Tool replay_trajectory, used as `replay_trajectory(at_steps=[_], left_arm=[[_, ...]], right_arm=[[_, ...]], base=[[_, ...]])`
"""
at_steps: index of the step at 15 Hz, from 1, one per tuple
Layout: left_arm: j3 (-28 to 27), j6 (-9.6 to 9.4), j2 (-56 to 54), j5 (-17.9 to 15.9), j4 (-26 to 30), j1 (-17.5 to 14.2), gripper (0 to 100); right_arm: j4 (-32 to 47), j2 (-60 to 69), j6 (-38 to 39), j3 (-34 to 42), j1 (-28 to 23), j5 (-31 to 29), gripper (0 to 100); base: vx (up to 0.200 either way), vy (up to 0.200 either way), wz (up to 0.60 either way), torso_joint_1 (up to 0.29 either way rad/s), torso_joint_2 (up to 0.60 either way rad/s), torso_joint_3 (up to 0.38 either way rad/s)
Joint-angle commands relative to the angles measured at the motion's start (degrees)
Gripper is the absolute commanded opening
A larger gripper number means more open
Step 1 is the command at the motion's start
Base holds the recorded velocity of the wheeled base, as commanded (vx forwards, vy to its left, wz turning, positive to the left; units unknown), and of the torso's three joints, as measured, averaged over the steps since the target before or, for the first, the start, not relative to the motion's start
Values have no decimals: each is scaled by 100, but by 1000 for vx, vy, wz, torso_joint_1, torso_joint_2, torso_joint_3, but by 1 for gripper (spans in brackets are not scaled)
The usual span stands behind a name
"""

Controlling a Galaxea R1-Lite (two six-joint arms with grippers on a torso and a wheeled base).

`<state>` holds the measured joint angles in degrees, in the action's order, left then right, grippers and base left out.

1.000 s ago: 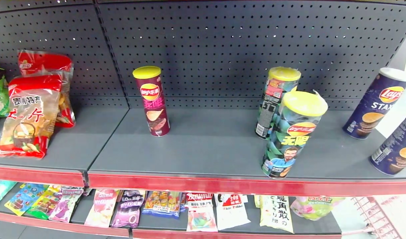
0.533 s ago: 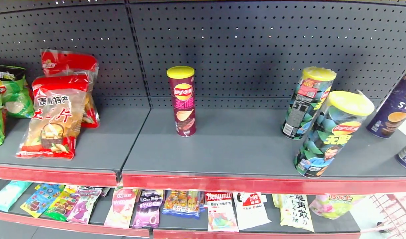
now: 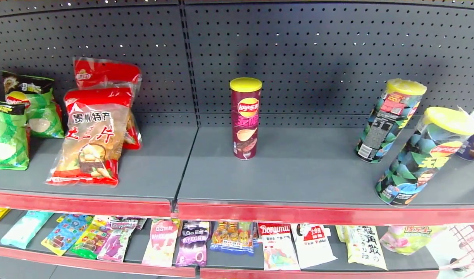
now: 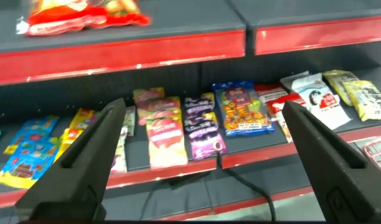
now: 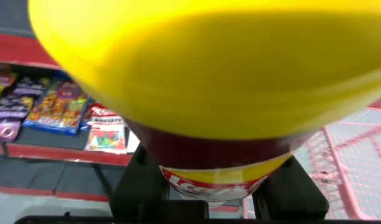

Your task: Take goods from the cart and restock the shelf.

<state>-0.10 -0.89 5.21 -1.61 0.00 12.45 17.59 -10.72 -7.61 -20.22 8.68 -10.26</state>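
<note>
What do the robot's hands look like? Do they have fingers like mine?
Not like yours. The left gripper has two long, flat fingers. They are dark grey and get narrower toward the tips. The right gripper shows as black, blocky pieces on either side of the can. I can make out no writing on either one.

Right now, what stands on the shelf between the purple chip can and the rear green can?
Nothing. In the head view the grey shelf is bare from the purple chip can to the rear green can.
</note>
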Motion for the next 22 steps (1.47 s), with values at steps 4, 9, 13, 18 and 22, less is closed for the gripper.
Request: replay_trajectory(at_steps=[4, 9, 13, 18, 22], left_arm=[[1, -16, 139, -15, 9, 30, 100], [1, 1, -521, -32, 0, 900, 100], [1, -8, -521, 3, 0, 900, 100], [1, 1, -521, 3, 0, 900, 100], [1, 19, -521, -6, 0, 900, 100]], right_arm=[[60, 395, 66, 212, 108, 473, 0], [51, 509, 66, 405, 116, 482, 0], [51, 500, 66, 405, 116, 464, 0], [60, 509, 58, 414, 116, 455, 0], [60, 509, 58, 458, 116, 455, 0]], base=[[0, 0, 0, 0, 0, 0], [0, 0, 0, 0, 0, 0], [0, 0, 0, 0, 0, 0], [120, 0, 0, -3, 0, 2], [150, 0, 0, 4, 4, 3]])
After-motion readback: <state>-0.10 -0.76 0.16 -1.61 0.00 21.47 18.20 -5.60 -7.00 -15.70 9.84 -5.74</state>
